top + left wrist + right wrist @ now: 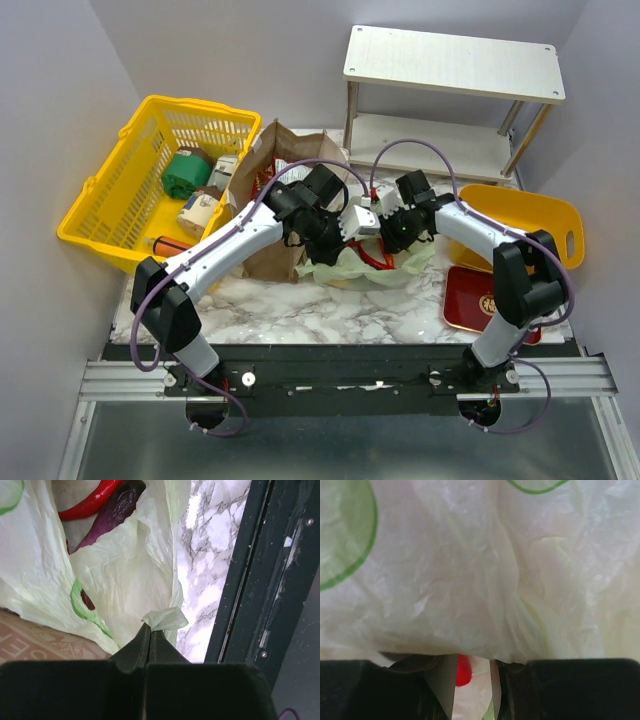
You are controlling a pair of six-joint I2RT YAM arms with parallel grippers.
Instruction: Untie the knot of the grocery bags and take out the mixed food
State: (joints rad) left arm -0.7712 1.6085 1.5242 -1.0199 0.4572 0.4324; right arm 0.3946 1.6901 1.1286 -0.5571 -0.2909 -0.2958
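The pale green plastic bag [385,268] lies crumpled mid-table, to the right of the upright brown paper bag [268,190]. My left gripper [330,238] is shut on a small twisted corner of the plastic bag [165,619], its jaws pressed flat together [150,628]. Inside the bag's open mouth lie a red chili [92,505] and a purple eggplant [112,517]. My right gripper [396,238] is at the bag's right side; its jaws [472,664] stand apart, with film draped over their tips and a red item [463,672] showing through the gap. The knot is out of view.
A yellow mesh basket [100,215] at the left holds a green can [186,172] and cartons. A white two-tier shelf [450,65] stands at the back right, with a yellow tray [535,215] and a red plate [470,300] below it. The table's dark front rail [250,580] is clear of the left gripper.
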